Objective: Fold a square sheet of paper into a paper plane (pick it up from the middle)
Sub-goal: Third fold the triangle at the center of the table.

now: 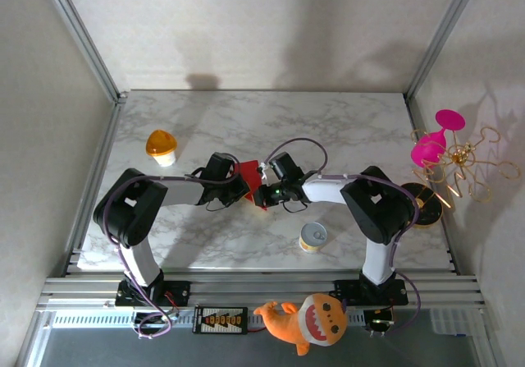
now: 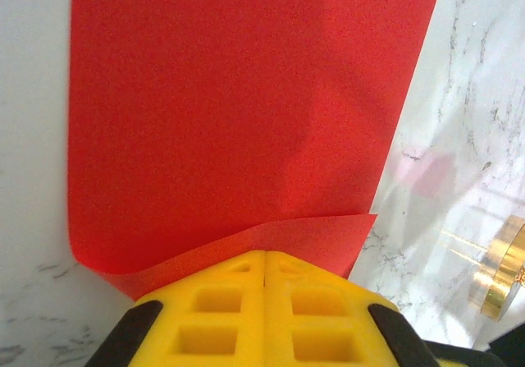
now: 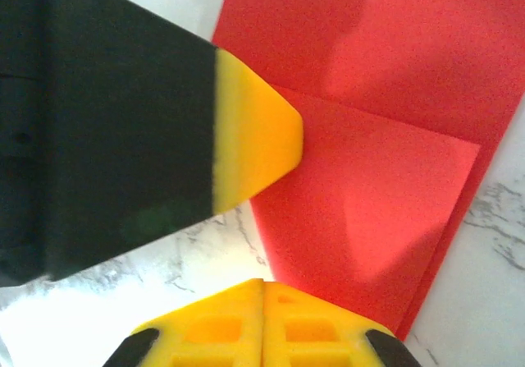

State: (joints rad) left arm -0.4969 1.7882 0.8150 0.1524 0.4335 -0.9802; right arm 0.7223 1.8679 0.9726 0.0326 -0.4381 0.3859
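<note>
Top external view is showing the red paper [image 1: 248,172] lying on the marble table [image 1: 344,129], up and to the left of the small yellow tin [image 1: 312,237] and near it. Both arms are reaching in from the left and right and meeting over the sheet. The left gripper [image 1: 243,191] is coming at it from the side away from the tin, and the right gripper [image 1: 264,193] from the tin's side.

Left wrist view is showing the sheet already doubled over. A large lower layer is spreading away from the camera, and a narrow strip of the upper layer is peeking out just in front of the yellow fingertips [image 2: 246,281]. Those fingers are pressed together with no gap. Their tips are sitting at the sheet's near edge, but I cannot tell whether they are nipping it or only pressing on it.

Right wrist view is showing the right gripper's own fingers closed against each other as well, just short of the sheet's corner. The left gripper's yellow tip is touching the edge of the folded flap.

Judging from this, the closed jaws are serving as blunt pressing tools. One is probably pinning the layers so they are not sliding, while the other is positioned to flatten a crease. The sheet is looking like an early fold, not yet a pointed dart.
</note>
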